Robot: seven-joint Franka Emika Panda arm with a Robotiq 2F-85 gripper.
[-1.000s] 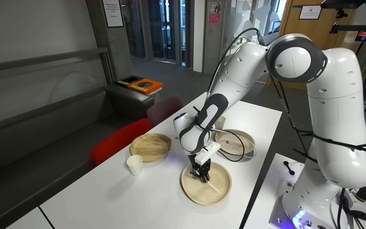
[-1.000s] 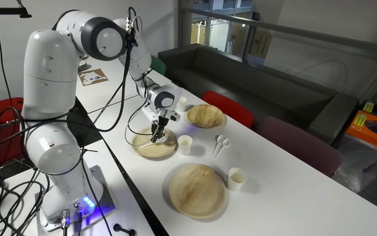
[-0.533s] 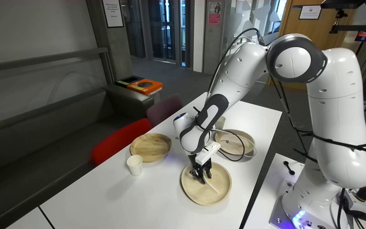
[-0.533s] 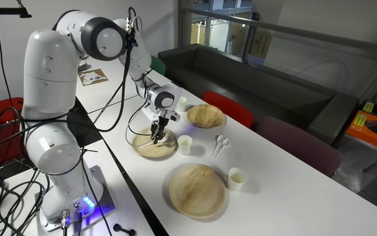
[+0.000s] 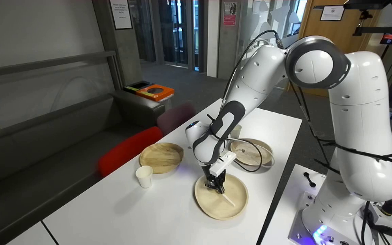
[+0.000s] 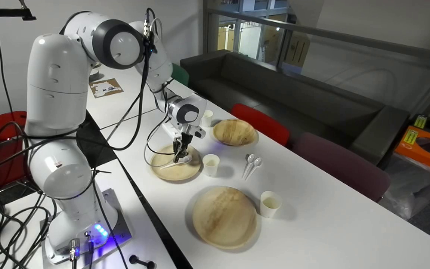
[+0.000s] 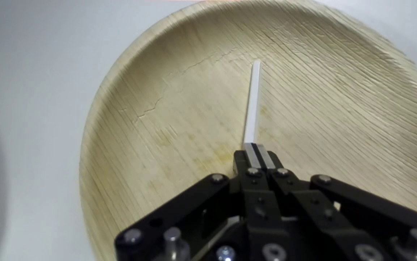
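Above the round pale-tan wooden plate [image 7: 201, 119], note the black two-fingered gripper [image 7: 259, 156], pointing down with jaws drawn fully together. On the floor of that plate, see the slim white plastic spoon [image 7: 253, 103], with its handle stretching toward one rim and its bowl toward the opposite rim. Cannot tell whether pinched or merely covered: seemingly lined up under one fingertip rather than between both, judging from the wrist view. For a sure grip, best spread the jaws just wide enough to straddle the handle, centre over it, sink close to the plate floor without pressing hard, then squeeze evenly. Test with a slight, slow raise before trusting the hold; expect twisting from so thin a handle. Keep clear of the cream-coloured paper cup [image 6: 211, 165] near the plate, and of the loose white plastic spoons [image 6: 251, 166] farther from it
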